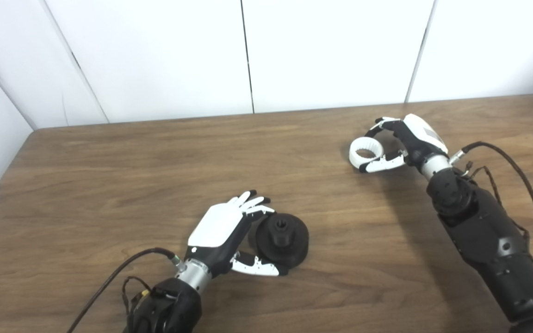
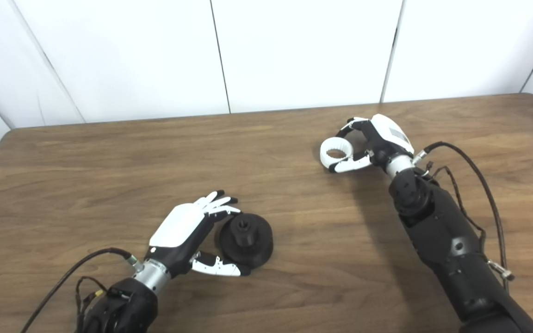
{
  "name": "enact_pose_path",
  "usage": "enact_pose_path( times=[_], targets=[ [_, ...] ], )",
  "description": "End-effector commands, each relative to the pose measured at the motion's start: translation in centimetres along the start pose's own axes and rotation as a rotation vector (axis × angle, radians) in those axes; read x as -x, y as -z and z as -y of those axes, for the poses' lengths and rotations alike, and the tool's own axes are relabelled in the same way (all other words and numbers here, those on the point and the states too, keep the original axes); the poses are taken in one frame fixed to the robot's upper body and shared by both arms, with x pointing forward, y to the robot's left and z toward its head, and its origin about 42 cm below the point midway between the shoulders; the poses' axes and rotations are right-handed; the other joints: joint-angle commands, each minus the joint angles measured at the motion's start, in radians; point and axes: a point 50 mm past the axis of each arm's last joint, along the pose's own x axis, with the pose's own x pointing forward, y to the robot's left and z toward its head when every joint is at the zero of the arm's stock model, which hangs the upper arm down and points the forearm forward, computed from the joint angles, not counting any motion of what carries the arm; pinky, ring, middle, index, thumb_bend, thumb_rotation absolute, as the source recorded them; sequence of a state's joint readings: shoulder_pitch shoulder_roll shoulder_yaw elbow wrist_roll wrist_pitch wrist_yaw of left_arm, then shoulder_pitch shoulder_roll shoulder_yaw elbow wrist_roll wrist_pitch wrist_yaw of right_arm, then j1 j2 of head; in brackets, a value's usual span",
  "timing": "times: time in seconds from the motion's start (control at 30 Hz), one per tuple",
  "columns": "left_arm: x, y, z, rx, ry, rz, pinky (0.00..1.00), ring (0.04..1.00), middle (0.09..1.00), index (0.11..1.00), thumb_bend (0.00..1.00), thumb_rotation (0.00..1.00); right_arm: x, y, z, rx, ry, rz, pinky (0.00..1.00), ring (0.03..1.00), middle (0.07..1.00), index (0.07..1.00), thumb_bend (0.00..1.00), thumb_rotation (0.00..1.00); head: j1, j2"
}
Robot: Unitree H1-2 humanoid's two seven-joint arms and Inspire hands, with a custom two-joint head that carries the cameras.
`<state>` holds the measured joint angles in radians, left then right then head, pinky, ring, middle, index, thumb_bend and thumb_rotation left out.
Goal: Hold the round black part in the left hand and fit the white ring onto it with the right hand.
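Observation:
The round black part (image 1: 282,239) with a raised hub lies on the wooden table (image 1: 109,185), near the front centre. My left hand (image 1: 222,231) is cupped against its left side. The fingers reach the upper rim and the thumb lies along the lower rim, holding it between them. Far right and further back, my right hand (image 1: 410,138) is shut on the white ring (image 1: 365,154). Fingers curl over the ring's far side and the thumb presses its near side. The ring sits at or just above the tabletop.
White wall panels (image 1: 331,51) stand behind the table's back edge. Cables run along both forearms, one looping beside the right arm (image 1: 525,185). Bare wood separates the two hands.

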<state>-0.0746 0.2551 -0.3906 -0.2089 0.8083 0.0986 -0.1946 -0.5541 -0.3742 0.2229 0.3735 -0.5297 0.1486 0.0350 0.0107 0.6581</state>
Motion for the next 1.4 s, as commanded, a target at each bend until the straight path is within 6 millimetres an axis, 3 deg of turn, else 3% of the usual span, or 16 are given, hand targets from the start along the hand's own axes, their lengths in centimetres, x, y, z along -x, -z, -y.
enact_pose_path(
  times=[0.0, 0.7, 0.77, 0.83, 1.37],
  targets=[
    [-0.1, 0.5, 0.1, -0.028, 0.015, -0.006, 0.96, 0.983, 0.91, 0.683, 0.8, 0.4, -0.8, -2.1, 3.4, 0.017, 0.091, 0.098, 0.84, 0.94, 0.878, 0.62, 0.75, 0.24, -0.001, 0.0],
    [-0.6, 0.6, 0.2, -0.029, 0.016, -0.012, 0.96, 0.983, 0.912, 0.685, 0.8, 0.4, 1.6, -5.3, 5.2, 0.016, 0.142, 0.182, 0.85, 0.939, 0.872, 0.616, 0.76, 0.21, 0.002, -0.01],
    [-0.6, 0.7, 0.2, -0.028, 0.014, -0.012, 0.96, 0.983, 0.911, 0.685, 0.8, 0.39, 2.2, -5.8, 5.2, 0.013, 0.145, 0.205, 0.84, 0.931, 0.869, 0.525, 0.58, 0.16, 0.003, -0.009],
    [-0.6, 0.7, 0.2, -0.028, 0.013, -0.012, 0.96, 0.982, 0.911, 0.686, 0.8, 0.39, 2.8, -6.2, 5.1, 0.011, 0.142, 0.224, 0.83, 0.927, 0.868, 0.502, 0.54, 0.15, 0.002, -0.009],
    [-0.6, 0.5, 0.2, -0.032, 0.017, -0.012, 0.96, 0.984, 0.913, 0.687, 0.8, 0.4, 8.1, -9.6, 3.8, -0.062, 0.071, 0.355, 0.84, 0.943, 0.873, 0.493, 0.52, 0.15, 0.007, -0.005]
  ],
)
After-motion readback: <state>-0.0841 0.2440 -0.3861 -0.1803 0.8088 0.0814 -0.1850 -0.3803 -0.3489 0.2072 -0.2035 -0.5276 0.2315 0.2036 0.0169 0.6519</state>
